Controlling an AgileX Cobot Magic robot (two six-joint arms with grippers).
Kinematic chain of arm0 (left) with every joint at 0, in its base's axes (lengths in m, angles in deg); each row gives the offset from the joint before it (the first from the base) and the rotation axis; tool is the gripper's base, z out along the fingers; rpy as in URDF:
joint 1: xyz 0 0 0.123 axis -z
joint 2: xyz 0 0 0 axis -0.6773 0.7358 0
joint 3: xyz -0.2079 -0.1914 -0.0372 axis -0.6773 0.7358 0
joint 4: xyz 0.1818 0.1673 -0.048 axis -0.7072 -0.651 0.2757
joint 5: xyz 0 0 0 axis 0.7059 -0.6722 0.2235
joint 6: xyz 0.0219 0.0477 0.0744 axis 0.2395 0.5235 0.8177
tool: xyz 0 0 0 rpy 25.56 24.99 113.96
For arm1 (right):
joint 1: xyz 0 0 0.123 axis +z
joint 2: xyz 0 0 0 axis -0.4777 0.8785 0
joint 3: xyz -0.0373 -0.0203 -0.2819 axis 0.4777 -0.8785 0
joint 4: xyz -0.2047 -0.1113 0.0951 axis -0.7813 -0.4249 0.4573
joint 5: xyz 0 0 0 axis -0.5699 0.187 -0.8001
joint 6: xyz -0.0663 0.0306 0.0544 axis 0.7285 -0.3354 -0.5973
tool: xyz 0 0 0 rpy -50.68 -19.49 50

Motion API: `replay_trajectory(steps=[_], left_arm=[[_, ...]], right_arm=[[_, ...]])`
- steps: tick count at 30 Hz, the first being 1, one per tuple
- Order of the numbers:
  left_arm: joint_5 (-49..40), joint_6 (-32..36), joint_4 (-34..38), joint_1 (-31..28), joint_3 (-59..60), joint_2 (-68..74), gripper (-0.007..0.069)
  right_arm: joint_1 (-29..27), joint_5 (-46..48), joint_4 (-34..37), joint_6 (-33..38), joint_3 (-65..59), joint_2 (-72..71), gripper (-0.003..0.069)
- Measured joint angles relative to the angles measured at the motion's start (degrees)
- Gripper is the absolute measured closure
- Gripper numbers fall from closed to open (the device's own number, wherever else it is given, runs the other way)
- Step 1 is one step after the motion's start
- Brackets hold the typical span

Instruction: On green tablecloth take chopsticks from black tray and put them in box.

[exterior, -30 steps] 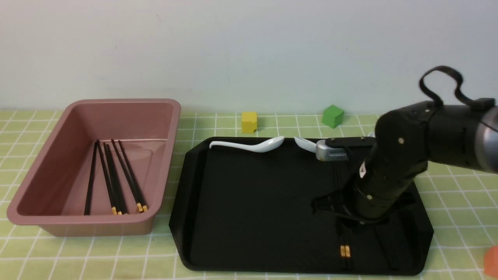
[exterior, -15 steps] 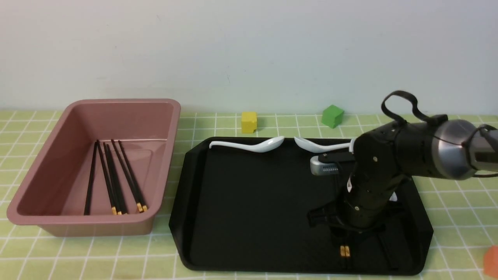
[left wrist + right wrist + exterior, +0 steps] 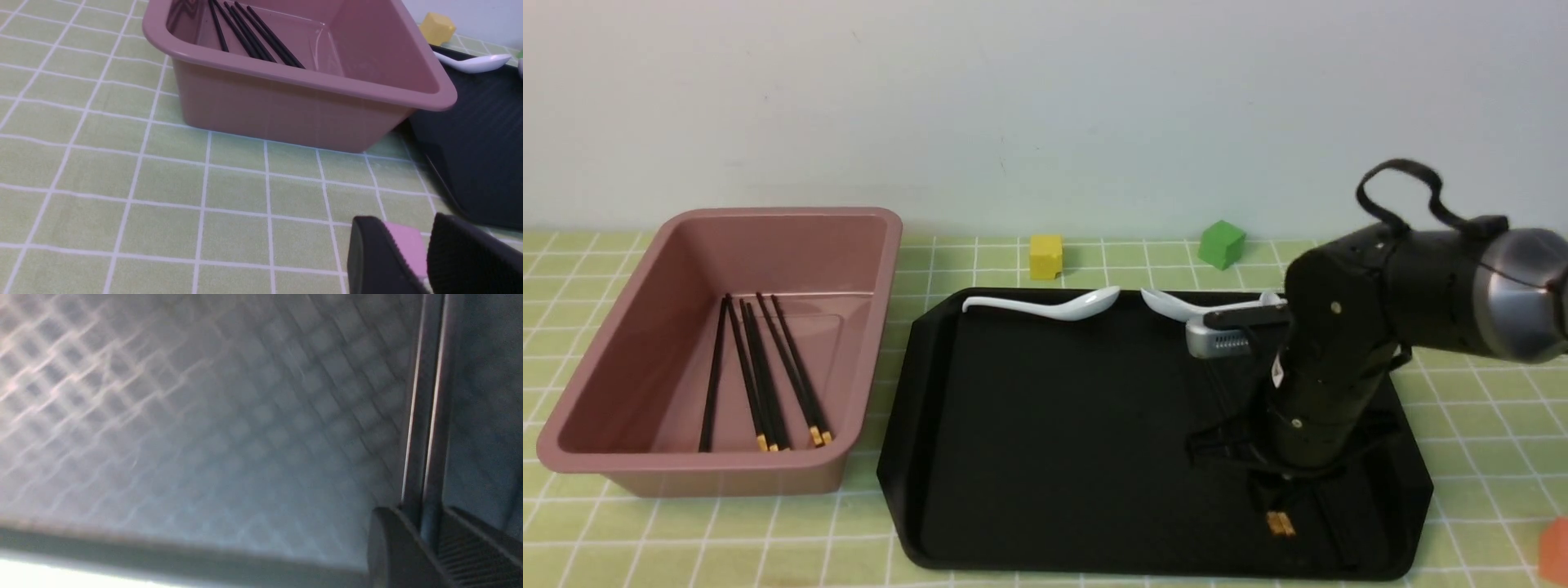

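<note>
Dusty-pink plastic tub [image 3: 621, 343] on green gridded tablecloth [image 3: 768, 531], several black gold-banded chopsticks [image 3: 760, 376] inside, matte-black tray [image 3: 1054, 425] with two white ceramic spoons [image 3: 1054, 306] — right gripper [image 3: 425, 531] clamped on another chopstick pair [image 3: 1281, 523] there, left gripper [image 3: 412, 241] spread unclear.

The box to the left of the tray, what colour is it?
Dusty pink. The box shows best in the front view.

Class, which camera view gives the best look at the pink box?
The front view: the whole box shows, rim, walls and the chopsticks lying inside. The left wrist view catches its near wall, a corner and part of the inside, with its far end cut off. The right wrist view shows none of it.
</note>
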Motion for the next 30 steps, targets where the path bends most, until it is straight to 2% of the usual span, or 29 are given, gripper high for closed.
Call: replay_trajectory(steps=[3, 5, 10, 11, 14, 15, 22, 25, 30], left_arm=[[0.0, 0.0, 0.0, 0.0, 0.0, 0.0, 0.0405], [0.0, 0.0, 0.0, 0.0, 0.0, 0.0, 0.0406], [0.0, 0.0, 0.0, 0.0, 0.0, 0.0, 0.0405], [0.0, 0.0, 0.0, 0.0, 0.0, 0.0, 0.0405], [0.0, 0.0, 0.0, 0.0, 0.0, 0.0, 0.0403], [0.0, 0.0, 0.0, 0.0, 0.0, 0.0, 0.04], [0.0, 0.0, 0.0, 0.0, 0.0, 0.0, 0.0392], [0.0, 0.0, 0.0, 0.0, 0.0, 0.0, 0.0389], [0.0, 0.0, 0.0, 0.0, 0.0, 0.0, 0.0388]], right_arm=[[0.0, 2.4, 1.7, 0.32, 2.57, -3.39, 0.0521], [0.14, 2.22, 5.51, 2.4, 6.47, -5.5, 0.0521], [2.29, -1.11, 15.05, 13.26, 15.31, -4.88, 0.0521], [3.83, -1.67, 20.11, 18.15, 19.26, -3.33, 0.0521], [5.78, -2.49, 26.23, 22.67, 24.42, -0.1, 0.0521], [7.31, -4.08, 30.43, 25.61, 27.71, 2.81, 0.0521], [14.36, -19.77, 47.3, 39.28, 37.19, 16.44, 0.0521], [16.88, -25.7, 51.32, 43.82, 38.43, 20.63, 0.0521], [19.0, -29.89, 52.91, 47.84, 38.55, 23.72, 0.0503]])
